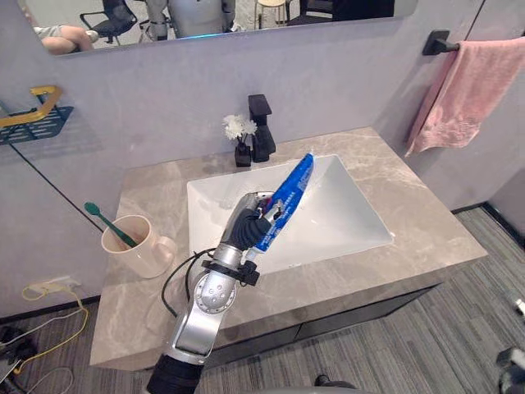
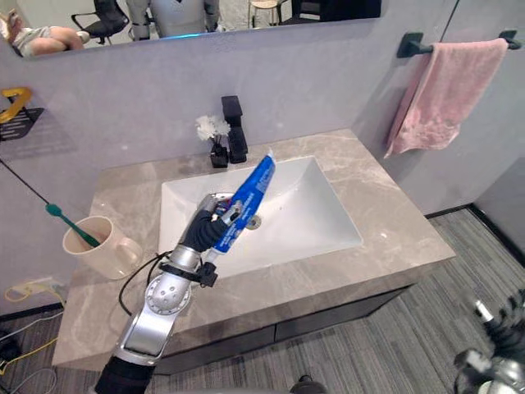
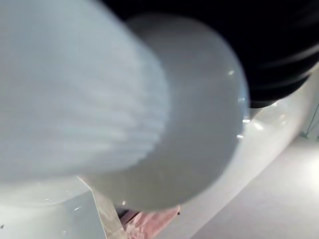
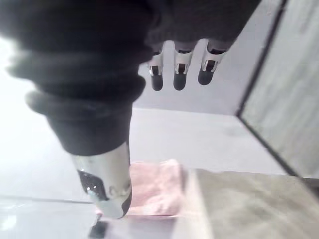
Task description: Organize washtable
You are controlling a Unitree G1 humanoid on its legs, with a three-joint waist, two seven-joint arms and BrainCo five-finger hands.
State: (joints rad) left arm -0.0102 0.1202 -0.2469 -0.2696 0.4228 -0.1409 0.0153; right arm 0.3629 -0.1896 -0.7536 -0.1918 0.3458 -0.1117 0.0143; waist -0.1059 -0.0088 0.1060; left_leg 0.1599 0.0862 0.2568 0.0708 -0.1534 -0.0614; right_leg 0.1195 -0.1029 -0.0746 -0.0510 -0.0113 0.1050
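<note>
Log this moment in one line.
left hand: fingers curled round toothpaste tube, over sink | right hand: open, empty | toothbrush: in cup

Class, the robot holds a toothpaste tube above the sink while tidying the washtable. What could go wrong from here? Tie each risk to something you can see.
1. The left hand is curled round the middle of the tube. The upper part of the tube sticks up at a tilt over the sink, so it might pivot or slip into the basin.
2. If the tube goes into the cup, the toothbrush already leans there. The tube could knock it out or tip the cup.
</note>
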